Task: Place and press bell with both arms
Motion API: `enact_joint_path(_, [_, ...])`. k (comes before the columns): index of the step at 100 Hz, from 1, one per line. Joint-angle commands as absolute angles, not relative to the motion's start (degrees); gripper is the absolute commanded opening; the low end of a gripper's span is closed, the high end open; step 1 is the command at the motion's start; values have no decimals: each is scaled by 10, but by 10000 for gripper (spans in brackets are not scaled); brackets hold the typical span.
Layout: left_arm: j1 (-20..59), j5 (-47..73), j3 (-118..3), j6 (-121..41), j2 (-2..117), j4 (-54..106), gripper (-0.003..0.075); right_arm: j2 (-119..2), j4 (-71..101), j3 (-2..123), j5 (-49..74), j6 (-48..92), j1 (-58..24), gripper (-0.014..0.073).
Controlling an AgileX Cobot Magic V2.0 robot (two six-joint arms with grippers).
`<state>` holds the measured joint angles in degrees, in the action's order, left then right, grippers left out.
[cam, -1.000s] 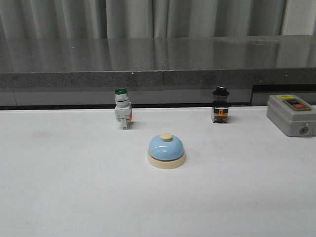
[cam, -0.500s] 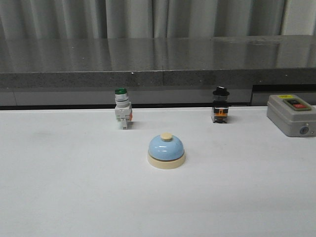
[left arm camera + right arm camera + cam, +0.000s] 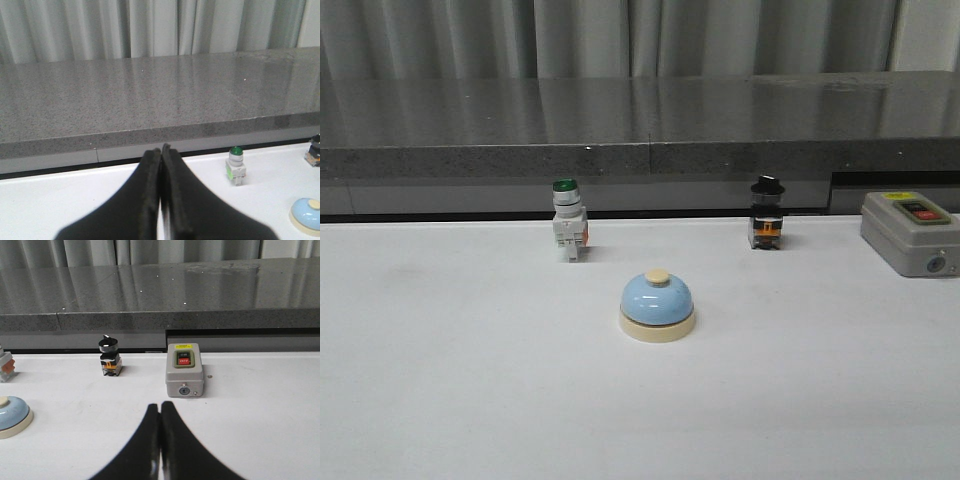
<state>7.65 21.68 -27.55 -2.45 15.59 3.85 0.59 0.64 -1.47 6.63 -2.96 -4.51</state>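
Observation:
The bell, a light-blue dome with a cream base and cream button, stands upright in the middle of the white table. It also shows at the edge of the left wrist view and of the right wrist view. Neither arm shows in the front view. My left gripper is shut and empty, well off from the bell. My right gripper is shut and empty, also apart from the bell.
A green-capped white pushbutton switch stands behind the bell to the left, a black-capped switch behind to the right. A grey switch box sits at the far right. A dark stone ledge runs along the back.

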Motion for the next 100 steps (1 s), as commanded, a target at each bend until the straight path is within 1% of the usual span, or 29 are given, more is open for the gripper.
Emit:
enact_joint_path(1, [77, 169, -273, -21, 160, 11, -20, 16, 0, -7, 19, -29, -42, -60])
enact_joint_path(13, [68, 128, -225, -21, 140, -11, -20, 16, 0, -7, 19, -29, -42, -60])
enact_joint_path(24, [45, 88, -168, -21, 104, -11, -20, 16, 0, -7, 19, -29, -42, -60])
enact_joint_path(40, [14, 82, -96, -21, 52, -11, -20, 16, 0, -7, 19, -29, -42, -60])
enact_joint_path(60, [6, 60, -23, -16, -13, -11, -20, 16, 0, -7, 19, -29, -42, -60])
enact_joint_path(82, [6, -15, 24, 9, -19, -9, -20, 16, 0, -7, 19, -29, -42, -60])
enact_joint_path(100, [6, -12, 24, 9, -19, -9, -20, 16, 0, -7, 19, -29, -42, -60])
